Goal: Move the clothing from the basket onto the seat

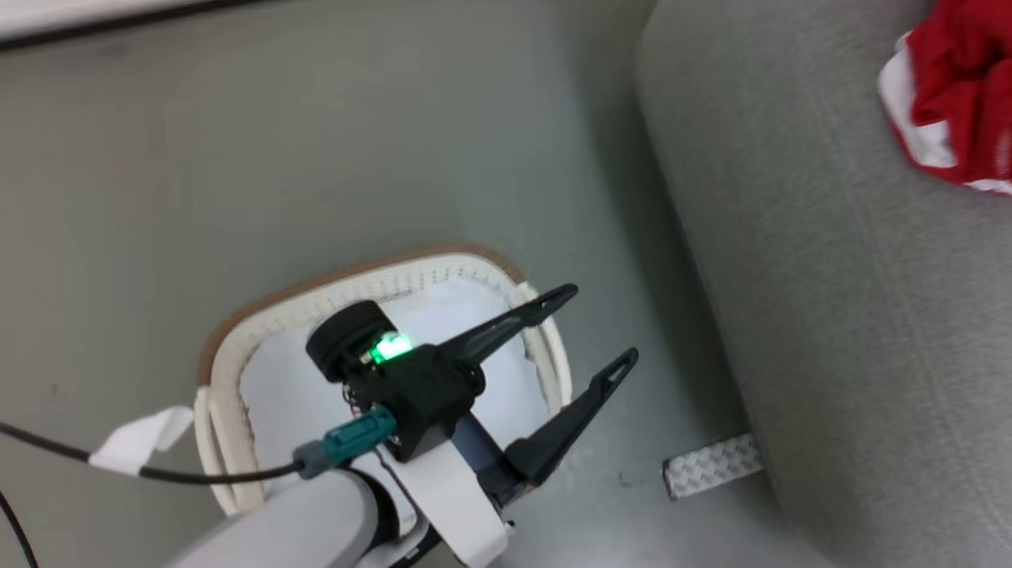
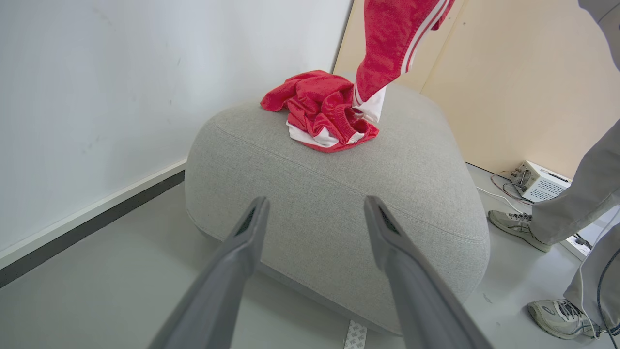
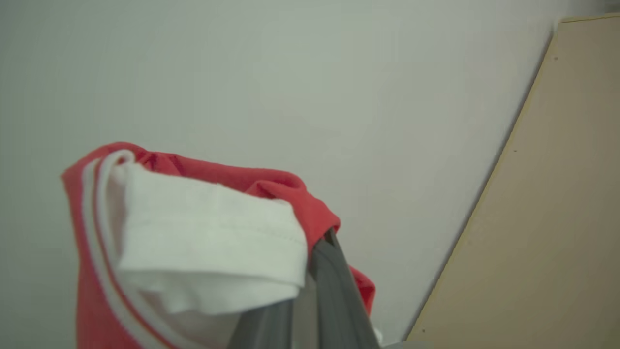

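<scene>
Seat [image 2: 339,194] beneath clothing [image 3: 193,252] between right fingers [image 3: 339,291]

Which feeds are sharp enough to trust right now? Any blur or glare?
Head view: fairly crisp, green lamp flaring over the basket. Left wrist view: sharp, seat evenly lit. Right wrist view: clothing very close and blurred.

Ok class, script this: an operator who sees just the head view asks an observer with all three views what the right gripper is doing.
Operator: Is the right gripper holding anything?
Observer: Yes, it is shut on a red garment with white trim.
Operator: Is that garment on the grey seat yet?
Observer: Partly: it hangs from above, its white lower end meeting the red heap lying there.
</scene>
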Motion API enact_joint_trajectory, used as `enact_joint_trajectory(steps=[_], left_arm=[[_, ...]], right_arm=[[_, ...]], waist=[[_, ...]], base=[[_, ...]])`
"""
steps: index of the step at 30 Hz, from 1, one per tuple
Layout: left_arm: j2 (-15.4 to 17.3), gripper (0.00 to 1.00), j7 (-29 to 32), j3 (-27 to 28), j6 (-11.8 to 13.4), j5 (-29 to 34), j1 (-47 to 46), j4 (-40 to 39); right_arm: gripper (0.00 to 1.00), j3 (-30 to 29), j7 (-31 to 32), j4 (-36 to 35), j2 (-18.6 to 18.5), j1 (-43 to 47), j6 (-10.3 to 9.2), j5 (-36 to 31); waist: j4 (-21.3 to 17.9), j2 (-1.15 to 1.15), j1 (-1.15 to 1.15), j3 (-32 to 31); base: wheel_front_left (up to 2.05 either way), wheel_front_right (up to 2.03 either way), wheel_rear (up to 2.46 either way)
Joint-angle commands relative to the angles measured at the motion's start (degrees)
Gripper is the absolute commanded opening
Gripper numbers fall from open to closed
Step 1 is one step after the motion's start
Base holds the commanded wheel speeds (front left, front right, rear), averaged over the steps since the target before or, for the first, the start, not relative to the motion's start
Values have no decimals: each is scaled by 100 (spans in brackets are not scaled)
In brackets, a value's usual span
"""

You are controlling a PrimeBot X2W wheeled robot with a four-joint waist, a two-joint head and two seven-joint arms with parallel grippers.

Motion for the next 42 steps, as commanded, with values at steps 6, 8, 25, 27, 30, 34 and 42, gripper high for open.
enact_joint_trajectory(steps=[6,8,25,27,30,34,42], left_arm=[[167,100,35,139,0,51,-258,-218],[181,100,24,151,2,58,-272,-223],[214,100,-96,179,24,-9,-330,-95],[176,100,-122,156,31,-41,-284,-24],[84,100,-163,106,69,-85,-185,118],[-31,100,-307,78,120,-152,-20,366],[-279,100,-608,323,405,-547,368,881]], right_arm=[[0,34,253,1270,-4,-30,-15,-424],[0,-19,272,1482,53,6,-15,-477],[38,579,438,2848,197,805,-15,-707],[100,861,523,2890,103,848,-15,-588],[100,1409,646,2852,-201,982,-15,-268],[100,1993,741,2728,-681,1270,-15,265],[100,2906,675,2012,-1723,2026,-15,1263]], waist=[[393,0,-1,829],[413,0,-1,869],[549,0,-1,817],[541,0,-1,670],[526,0,-1,366],[534,0,-1,-161],[712,0,-1,-1241]], base=[[0,0,0],[0,0,0],[0,0,0],[0,0,0],[0,0,0],[0,0,0],[0,0,0]])
